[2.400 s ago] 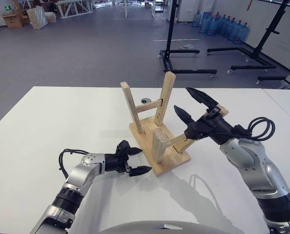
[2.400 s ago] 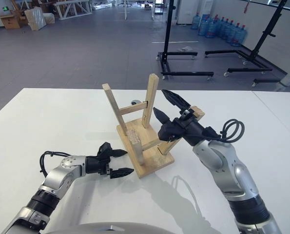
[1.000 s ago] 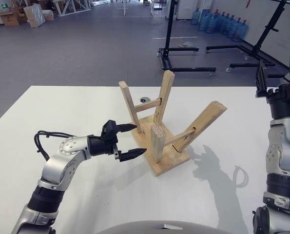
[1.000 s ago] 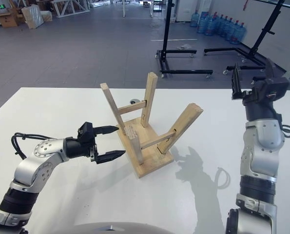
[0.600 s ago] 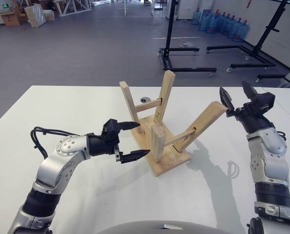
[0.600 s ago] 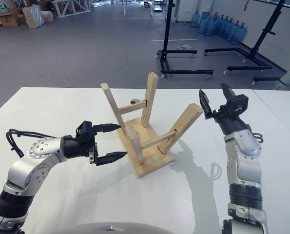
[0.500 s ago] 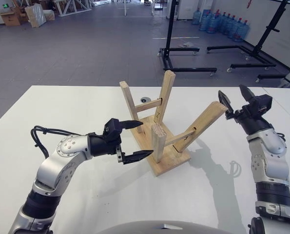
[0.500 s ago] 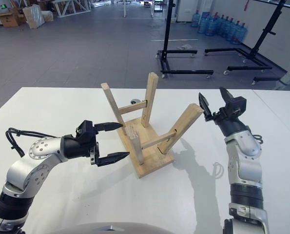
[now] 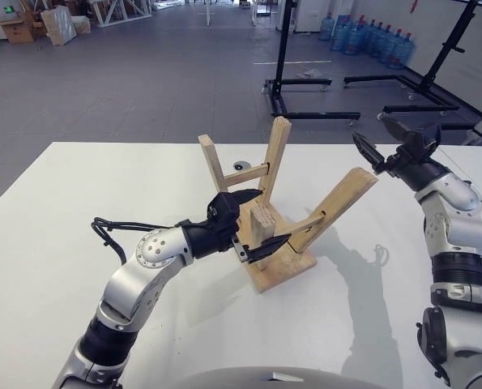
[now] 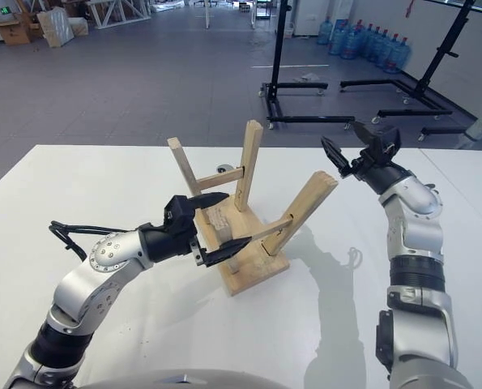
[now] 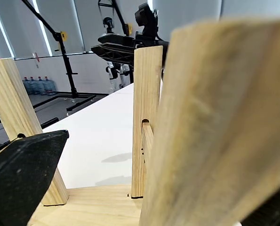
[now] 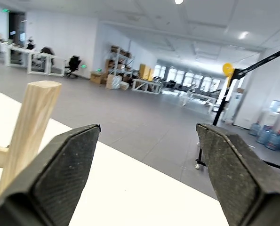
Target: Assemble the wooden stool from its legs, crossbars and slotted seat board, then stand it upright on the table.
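The wooden stool (image 9: 283, 261) lies upside down on the white table (image 9: 103, 194), seat board down and legs up. Crossbars (image 9: 247, 173) join the two back legs, and the short front leg (image 9: 262, 228) to the leaning right leg (image 9: 342, 200). My left gripper (image 9: 274, 215) is open, one finger on each side of the short front leg (image 11: 215, 117). My right gripper (image 10: 339, 132) is open in the air, just above and behind the top end of the leaning leg (image 12: 29, 122), apart from it.
A round cable hole (image 9: 241, 167) sits in the table behind the stool. Black wheeled stands (image 9: 309, 89) and water bottles (image 9: 370, 40) are on the floor beyond the far edge. A second table (image 9: 475, 170) adjoins on the right.
My left gripper has moved up from the bare table to straddle the short front leg. My right gripper moved right, away from the leaning leg's top, at the same height.
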You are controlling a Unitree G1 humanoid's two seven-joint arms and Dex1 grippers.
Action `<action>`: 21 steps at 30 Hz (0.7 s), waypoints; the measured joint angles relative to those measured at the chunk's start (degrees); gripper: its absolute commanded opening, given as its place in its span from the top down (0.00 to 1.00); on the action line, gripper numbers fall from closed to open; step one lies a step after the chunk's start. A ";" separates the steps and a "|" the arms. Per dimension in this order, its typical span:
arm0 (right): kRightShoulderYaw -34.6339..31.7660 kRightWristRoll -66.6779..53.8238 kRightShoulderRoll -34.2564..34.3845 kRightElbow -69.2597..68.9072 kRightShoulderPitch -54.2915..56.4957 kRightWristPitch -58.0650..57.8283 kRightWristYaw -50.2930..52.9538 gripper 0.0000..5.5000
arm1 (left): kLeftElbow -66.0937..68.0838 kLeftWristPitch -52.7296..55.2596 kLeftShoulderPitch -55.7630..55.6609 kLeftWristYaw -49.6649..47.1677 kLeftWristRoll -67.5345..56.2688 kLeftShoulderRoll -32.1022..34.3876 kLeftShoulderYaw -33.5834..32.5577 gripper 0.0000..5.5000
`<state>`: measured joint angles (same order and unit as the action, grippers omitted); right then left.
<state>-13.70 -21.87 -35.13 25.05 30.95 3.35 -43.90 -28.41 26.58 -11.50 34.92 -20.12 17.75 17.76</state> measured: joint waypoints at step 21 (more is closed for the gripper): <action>0.78 -0.37 9.98 -30.25 -16.94 -13.26 16.52 0.31 | 3.19 -0.49 -2.13 3.25 1.40 0.69 2.10 0.04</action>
<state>-12.92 -22.24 -25.16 -5.20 14.00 -9.91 -27.38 -25.22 26.08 -13.63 38.17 -18.72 18.45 19.86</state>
